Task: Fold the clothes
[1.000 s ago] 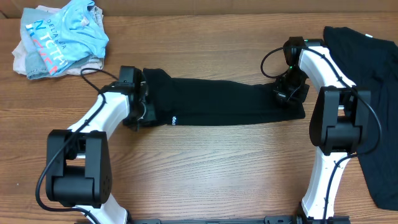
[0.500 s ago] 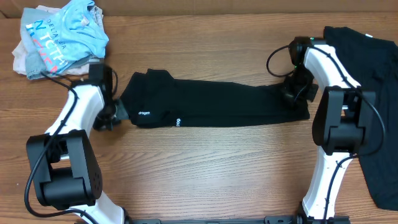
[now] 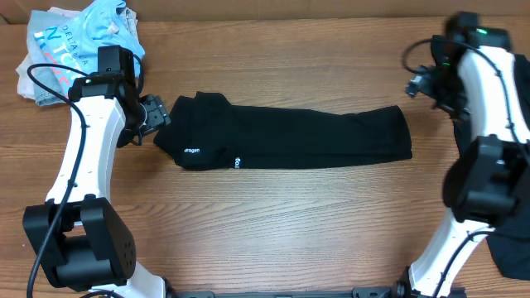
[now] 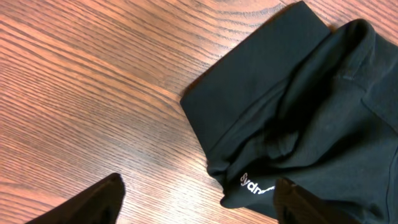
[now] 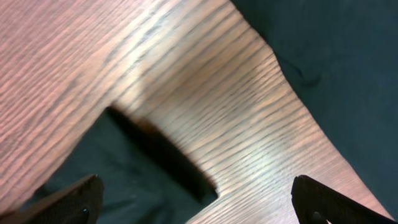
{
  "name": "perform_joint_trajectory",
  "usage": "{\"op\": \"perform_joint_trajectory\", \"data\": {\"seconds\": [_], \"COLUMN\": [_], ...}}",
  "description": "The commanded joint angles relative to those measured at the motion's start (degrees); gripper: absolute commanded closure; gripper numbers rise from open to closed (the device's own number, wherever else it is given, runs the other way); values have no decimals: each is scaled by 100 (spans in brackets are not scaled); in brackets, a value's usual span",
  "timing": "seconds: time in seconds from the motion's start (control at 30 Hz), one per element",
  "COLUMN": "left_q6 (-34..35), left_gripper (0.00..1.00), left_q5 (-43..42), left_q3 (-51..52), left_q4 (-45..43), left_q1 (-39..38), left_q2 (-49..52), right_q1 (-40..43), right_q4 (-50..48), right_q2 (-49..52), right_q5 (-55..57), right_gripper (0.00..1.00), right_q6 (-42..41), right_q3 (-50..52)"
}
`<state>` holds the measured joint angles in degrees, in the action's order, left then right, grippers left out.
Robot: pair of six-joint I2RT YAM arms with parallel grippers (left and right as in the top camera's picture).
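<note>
**Long black shirt on the table, both grippers open**

The brown wooden table (image 3: 273, 223) fills the whole view from above. In the middle of it lies a black T-shirt (image 3: 306, 141), folded into one long strip that runs from left to right. A second black shirt (image 3: 515, 258) lies flat at the right edge of the table, partly hidden by the right arm. In the far left corner sits a pile of clothes (image 3: 58, 50) with a light blue printed shirt on top.

The left gripper (image 3: 157, 116) is just beside the left end of the long shirt. Its fingers are spread wide and hold nothing. The right gripper (image 3: 421, 83) is near the right end of the strip, over bare wood between the two black shirts. Its fingers are also spread wide with nothing in them.

Small white letters (image 3: 191, 151) show near the left end of the folded shirt.
</note>
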<state>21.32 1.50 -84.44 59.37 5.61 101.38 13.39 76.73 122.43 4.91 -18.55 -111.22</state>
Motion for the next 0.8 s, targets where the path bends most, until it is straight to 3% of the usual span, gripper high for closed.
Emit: {"op": "perform_joint_trajectory", "data": {"seconds": [0.0, 0.17, 0.6, 0.63, 0.67, 0.77], "left_q6": [33, 31, -52, -61, -61, -55], "left_gripper": [15, 14, 11, 11, 11, 11], "left_q5": [-144, -310, -474, -474, -474, -483], "left_q3": [131, 179, 179, 179, 179, 179], "left_q4": [9, 17, -46, -48, -52, -101], "left_q1": [-55, -55, -79, -79, -79, -79], "left_q2": [-42, -42, -42, -42, -42, -42], "right_q1": [402, 734, 599, 595, 595, 590], "right_q4": [-282, -741, -1834, -1840, -1836, -1794], "right_q2": [37, 39, 48, 48, 48, 48], "right_q5": [-1574, -2905, -3187, -3209, -3252, -3508], "right_gripper": [0, 0, 0, 3, 13, 64], "right_q6": [1174, 1838, 1880, 1878, 1875, 1875], "right_q3": [476, 1198, 2761, 2817, 2852, 2885]}}
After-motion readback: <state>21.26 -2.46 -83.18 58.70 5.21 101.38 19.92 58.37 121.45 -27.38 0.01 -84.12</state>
